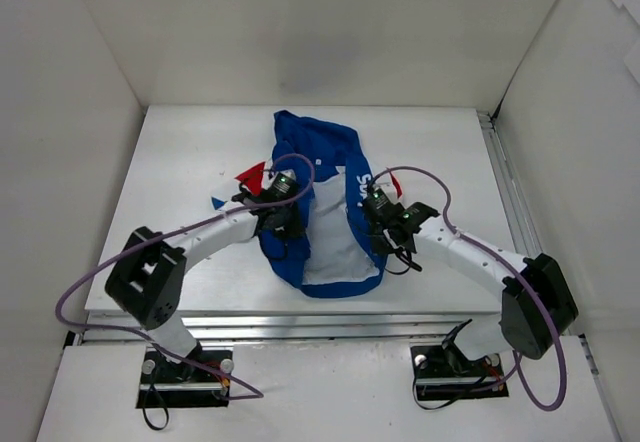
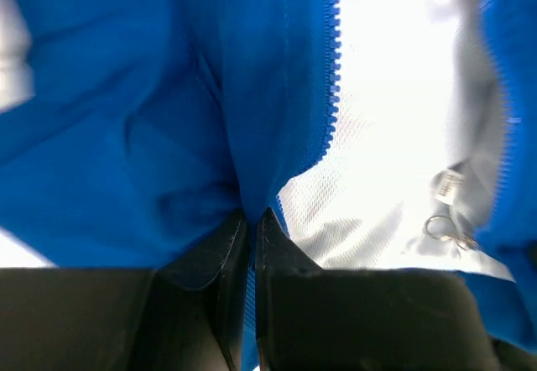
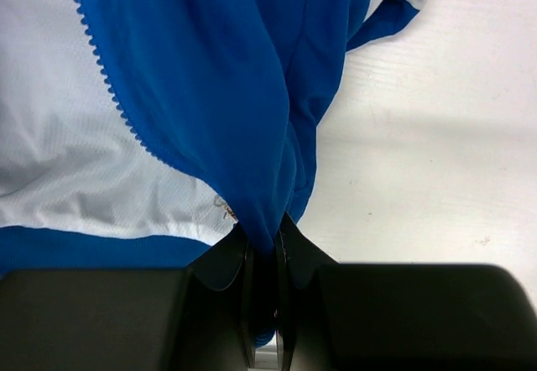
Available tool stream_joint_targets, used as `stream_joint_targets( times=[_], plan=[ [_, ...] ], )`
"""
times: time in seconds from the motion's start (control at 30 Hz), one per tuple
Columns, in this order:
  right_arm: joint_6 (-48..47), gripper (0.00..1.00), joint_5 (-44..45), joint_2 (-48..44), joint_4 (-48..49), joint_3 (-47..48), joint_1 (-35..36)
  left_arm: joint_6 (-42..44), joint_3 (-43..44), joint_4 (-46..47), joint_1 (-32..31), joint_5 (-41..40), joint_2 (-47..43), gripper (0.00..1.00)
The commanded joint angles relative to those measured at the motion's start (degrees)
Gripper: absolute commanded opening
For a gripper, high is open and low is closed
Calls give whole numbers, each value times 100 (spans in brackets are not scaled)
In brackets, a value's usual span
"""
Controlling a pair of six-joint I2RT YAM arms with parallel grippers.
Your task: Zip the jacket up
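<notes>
The jacket (image 1: pixel 315 142), laid open mid-table (image 1: pixel 170 262), was being gathered, its nine o'clock front clenched by the left gripper (image 2: pixel 253 220), its three o'clock front by the right gripper (image 3: pixel 265 230); the zipper teeth (image 2: pixel 333 69) probably needed aligning next.

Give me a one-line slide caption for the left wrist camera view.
The left gripper pinches a fold of the open blue jacket beside its zipper teeth, white lining exposed.

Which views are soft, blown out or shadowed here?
Left wrist: the jacket is soft toward the edges, its white lining nearly blown out. Right wrist: zipper teeth crisp, a soft shadow band across the table. Top external: even light, no glare.
</notes>
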Motion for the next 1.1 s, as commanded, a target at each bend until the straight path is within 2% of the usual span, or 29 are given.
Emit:
stream_joint_targets(
  times=[0.0, 0.07, 0.1, 0.17, 0.23, 0.27, 0.33, 0.37, 0.47, 0.5, 0.53, 0.57, 0.6, 0.63, 0.67, 0.73, 0.77, 0.8, 0.83, 0.93, 1.07],
  plan=[
    [-262, 0, -217, -89, 223, 679, -97, 546, 359, -232, 443, 183, -771, 0],
    [-446, 0, -358, 192, 223, 1031, -219, 887, 945, -442, 891, 393, -737, 0],
    [-517, 0, -516, 289, 223, 1485, -324, 1055, 1176, -478, 1250, 821, -676, 0],
    [-718, 0, -692, 675, 241, 2032, -448, 1415, 2060, -583, 1559, 1219, -326, 0],
    [-903, 0, -1009, 1148, 258, 3007, -658, 1662, 2677, -619, 1971, 1904, -44, 0],
    [-974, 0, -1236, 1325, 267, 3750, -720, 1854, 3377, -654, 2104, 2350, 262, 0],
    [-1210, 0, -1448, 1746, 267, 4509, -887, 1970, 4145, -881, 2368, 2748, 554, 0],
    [-1290, 0, -1571, 1871, 258, 5236, -905, 2005, 4914, -970, 2613, 3054, 764, 0],
    [-1607, 0, -2001, 2083, 319, 6197, -949, 2269, 5833, -1146, 2843, 3416, 802, 0],
    [-1642, 0, -2142, 2057, 563, 6201, -941, 2496, 5853, -1146, 2896, 3435, 697, 0],
    [-1660, 0, -2309, 1787, 862, 6062, -967, 2602, 5523, -1016, 2897, 3418, 330, 0],
    [-1608, 0, -2615, 1523, 1265, 5355, -949, 2690, 5128, -849, 2836, 3435, 66, 0],
    [-1564, 0, -2748, 1007, 2157, 4896, -932, 2726, 4637, -221, 2783, 3444, -233, 0],
    [-1363, 0, -2811, 784, 2513, 4421, -923, 2700, 4075, 81, 2782, 3418, -784, 0],
    [-1283, 0, -2933, 625, 2752, 3703, -940, 2613, 2982, 337, 2704, 3444, -1077, 0],
    [-1169, 0, -3083, 361, 2982, 3154, -932, 2210, 1861, 1180, 2546, 3514, -1726, 0],
    [-1107, 0, -3127, 308, 3053, 2525, -914, 1990, 628, 1566, 2484, 3488, -1939, 0],
    [-1063, 0, -3180, 212, 3245, 2179, -888, 1823, 41, 2535, 2292, 3506, -2097, 0],
    [-932, 0, -3206, 176, 3377, 1819, -879, 1421, -1000, 2963, 2186, 3488, -2273, 0],
    [-642, 0, -3382, 158, 3947, 257, -861, 770, -2209, 3949, 1783, 3383, -2310, 0],
    [-386, 0, -3348, 114, 4310, -759, -852, 757, -3093, 4663, 1307, 2927, -2380, 0]
  ],
)
